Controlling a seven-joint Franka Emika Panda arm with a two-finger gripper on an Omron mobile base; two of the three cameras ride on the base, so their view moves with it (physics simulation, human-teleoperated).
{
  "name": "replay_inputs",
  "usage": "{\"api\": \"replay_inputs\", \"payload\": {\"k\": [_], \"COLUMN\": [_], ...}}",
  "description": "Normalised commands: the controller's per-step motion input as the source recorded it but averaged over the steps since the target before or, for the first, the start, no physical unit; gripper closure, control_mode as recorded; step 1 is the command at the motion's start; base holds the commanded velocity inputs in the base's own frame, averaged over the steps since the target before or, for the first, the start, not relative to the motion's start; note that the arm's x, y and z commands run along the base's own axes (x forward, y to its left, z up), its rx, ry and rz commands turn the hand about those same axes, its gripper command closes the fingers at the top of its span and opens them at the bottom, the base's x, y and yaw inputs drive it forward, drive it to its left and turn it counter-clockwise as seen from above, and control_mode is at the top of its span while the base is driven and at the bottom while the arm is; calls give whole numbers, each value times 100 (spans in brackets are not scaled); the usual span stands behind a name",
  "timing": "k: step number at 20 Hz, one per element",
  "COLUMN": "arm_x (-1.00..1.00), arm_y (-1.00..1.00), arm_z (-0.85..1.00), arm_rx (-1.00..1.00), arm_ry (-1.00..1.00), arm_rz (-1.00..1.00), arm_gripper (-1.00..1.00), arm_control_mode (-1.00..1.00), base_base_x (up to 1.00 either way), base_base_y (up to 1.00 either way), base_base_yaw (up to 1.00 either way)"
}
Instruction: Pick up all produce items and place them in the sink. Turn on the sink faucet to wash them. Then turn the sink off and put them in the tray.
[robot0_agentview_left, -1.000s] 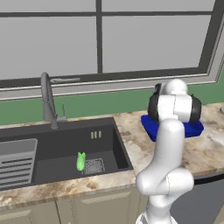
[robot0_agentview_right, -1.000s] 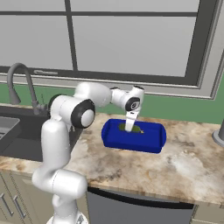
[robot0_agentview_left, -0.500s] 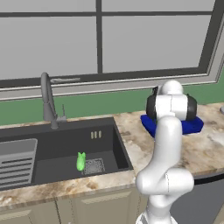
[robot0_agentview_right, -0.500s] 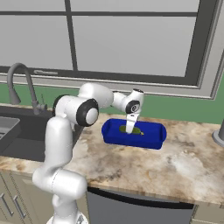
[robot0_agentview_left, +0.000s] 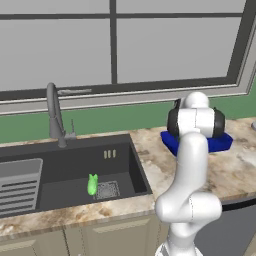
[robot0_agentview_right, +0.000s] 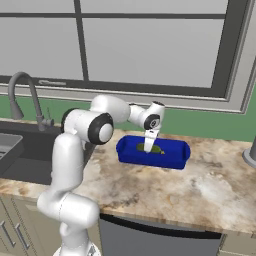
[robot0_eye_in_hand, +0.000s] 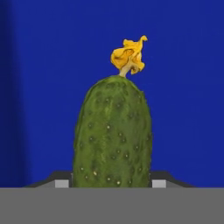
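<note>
The arm is reaching over the counter (robot0_agentview_right: 200, 185) to the blue tray (robot0_agentview_right: 129, 152), which is sitting on the marbled stone to the right of the sink (robot0_agentview_left: 60, 165), below the window (robot0_agentview_right: 150, 45).

The gripper (robot0_agentview_right: 149, 147) is pointing down into the tray. In the hand view the darker cucumber (robot0_eye_in_hand: 113, 133) is standing between the two dark fingertips (robot0_eye_in_hand: 61, 180), its yellow dried blossom end pointing away from the hand, with the tray's blue floor (robot0_eye_in_hand: 183, 87) behind it. The jaws are standing partly apart, one at each flank of the cucumber, so the pincer is closing on the vegetable at about its width (whether the cucumber is already resting on the tray floor or hanging just above it, I cannot tell). In the right base view a sliver of olive green (robot0_agentview_right: 156, 148) is showing inside the tray just beside the gripper.

The lime-green vegetable (robot0_agentview_left: 92, 184) is lying in the sink basin, well apart from the tray, just left of the square metal drain grate (robot0_agentview_left: 107, 190). The ribbed grey rack (robot0_agentview_left: 17, 187) is occupying the far end of the basin from the tray.

The faucet (robot0_agentview_left: 55, 115) is standing behind the sink on its window side, its arch curving over the basin; no water is visible.
</note>
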Motion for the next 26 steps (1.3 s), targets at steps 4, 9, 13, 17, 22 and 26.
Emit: {"api": "replay_inputs", "payload": {"k": [4,9,13,17,22,26], "arm_x": [-24,-23,-18,-21,-24,-12], "arm_y": [-1,0,2,17,22,31], "arm_z": [2,26,49,42,37,29], "arm_rx": [0,-5,-6,-5,0,0], "arm_ry": [-2,-5,-2,0,-1,0], "arm_rz": [0,-1,0,0,1,8], "arm_gripper": [-100,-100,-100,-100,-100,-100], "arm_control_mode": [-100,-100,-100,-100,-100,-100], "base_base_x": [0,0,0,0,0,0], "base_base_y": [0,0,0,0,0,0], "base_base_yaw": [0,0,0,0,0,0]}}
